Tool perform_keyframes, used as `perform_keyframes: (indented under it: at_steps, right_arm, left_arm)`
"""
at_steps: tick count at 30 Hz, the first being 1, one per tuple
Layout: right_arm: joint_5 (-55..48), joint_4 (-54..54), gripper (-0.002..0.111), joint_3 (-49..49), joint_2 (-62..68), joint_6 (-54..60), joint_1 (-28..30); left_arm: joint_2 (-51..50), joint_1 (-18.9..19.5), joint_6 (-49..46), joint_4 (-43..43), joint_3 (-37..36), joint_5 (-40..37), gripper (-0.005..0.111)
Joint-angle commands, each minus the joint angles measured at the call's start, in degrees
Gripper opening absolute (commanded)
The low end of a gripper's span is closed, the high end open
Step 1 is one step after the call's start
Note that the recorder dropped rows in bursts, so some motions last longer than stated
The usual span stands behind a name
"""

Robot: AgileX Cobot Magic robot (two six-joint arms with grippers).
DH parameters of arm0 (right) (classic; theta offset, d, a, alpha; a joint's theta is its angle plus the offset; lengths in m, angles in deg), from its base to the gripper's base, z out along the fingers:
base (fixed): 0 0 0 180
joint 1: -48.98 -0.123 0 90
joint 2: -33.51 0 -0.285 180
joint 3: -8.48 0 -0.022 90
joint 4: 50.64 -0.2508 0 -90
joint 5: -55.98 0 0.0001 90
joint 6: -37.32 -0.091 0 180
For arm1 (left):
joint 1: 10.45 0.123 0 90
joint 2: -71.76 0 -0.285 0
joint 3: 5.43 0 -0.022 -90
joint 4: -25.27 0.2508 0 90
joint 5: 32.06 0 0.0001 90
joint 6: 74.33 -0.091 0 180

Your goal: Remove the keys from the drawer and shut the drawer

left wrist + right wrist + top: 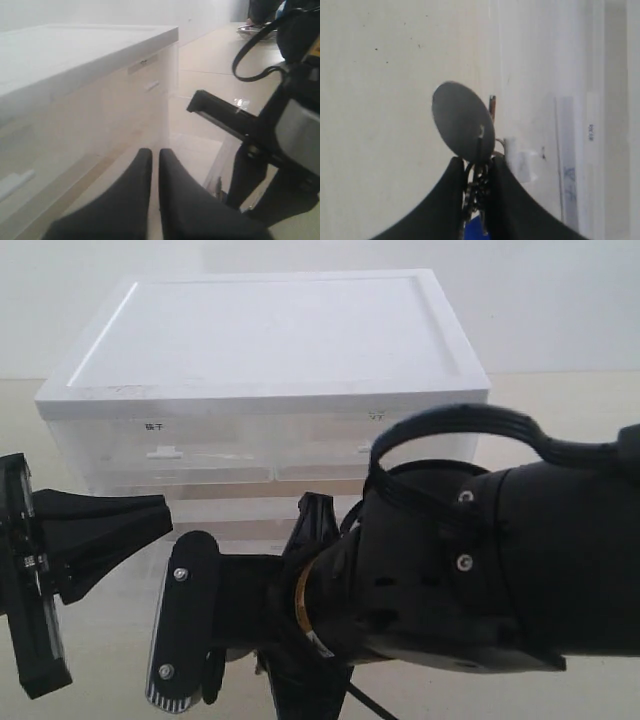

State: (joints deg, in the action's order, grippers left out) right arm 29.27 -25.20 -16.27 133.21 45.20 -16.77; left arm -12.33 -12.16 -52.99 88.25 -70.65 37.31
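Note:
The keys hang from my right gripper [476, 162], which is shut on the metal bunch. Their dark grey oval fob [462, 122] sticks out past the fingertips, and the blue tag [474, 231] shows between the fingers. Under them lie the beige tabletop and a white plastic edge of the drawer unit [545, 100]. The clear lower drawer [235, 512] stands pulled out from the white cabinet [270, 340]. My left gripper [160, 518] hovers in front of the drawer. Its fingers are pressed together with nothing between them [155, 152]. In the exterior view the right arm [450, 570] hides the keys.
The cabinet's top row has two small shut drawers with handles [163, 452]. The right arm [280, 130] fills the space beside the left gripper, with a black cable loop [450, 425] above it. A metal dish [252, 30] sits far off on the table.

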Motion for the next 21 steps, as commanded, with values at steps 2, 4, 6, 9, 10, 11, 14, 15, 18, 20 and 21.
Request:
perform_keyframes:
  at_steps: [2,4,6,9,10,11,14,15,18,20,21]
  right_arm:
    - [1.43,9.02,0.000,0.00,-0.10,-6.73,0.07]
    - [1.42,15.32,0.000,0.00,-0.10,-12.52,0.07]
    - [1.65,21.06,0.000,0.00,-0.10,-17.60,0.73]
    - [2.00,21.85,0.000,0.00,-0.10,-20.05,3.77]
    - [2.00,21.85,0.000,0.00,-0.10,-20.19,4.81]
    - [2.44,21.85,0.000,0.00,-0.10,-20.19,5.41]
    - [6.03,21.85,0.000,0.00,-0.10,-20.97,7.51]
    - [6.78,21.85,0.000,0.00,-0.10,-20.97,7.51]
    - [10.32,23.81,0.000,0.00,0.19,-20.87,7.51]
    - [10.55,25.50,0.000,0.00,0.44,-21.39,7.51]
    - [10.17,27.16,0.000,0.00,0.67,-22.57,7.61]
  left_arm:
    - [4.85,-0.31,1.78,2.57,-0.77,0.59,0.004]
    - [6.01,-0.31,1.78,2.57,-1.27,0.59,0.004]
    - [6.10,-0.31,1.78,2.57,-1.39,0.59,0.004]
    - [6.10,-0.31,1.93,2.57,-1.39,0.59,0.004]
    - [6.10,-0.31,1.93,2.57,-1.39,0.59,0.004]
    - [6.10,-0.31,1.93,2.57,-1.39,0.59,0.004]
    - [6.10,-0.31,1.93,2.57,-1.39,0.59,0.004]
    - [6.10,-0.31,1.93,2.57,-1.39,0.59,0.004]
    - [6.10,-0.31,2.04,2.57,-1.39,0.59,0.004]
    - [6.10,-0.31,2.04,2.57,-1.39,0.59,0.004]
    - [6.10,-0.31,2.04,2.57,-1.39,0.59,0.004]
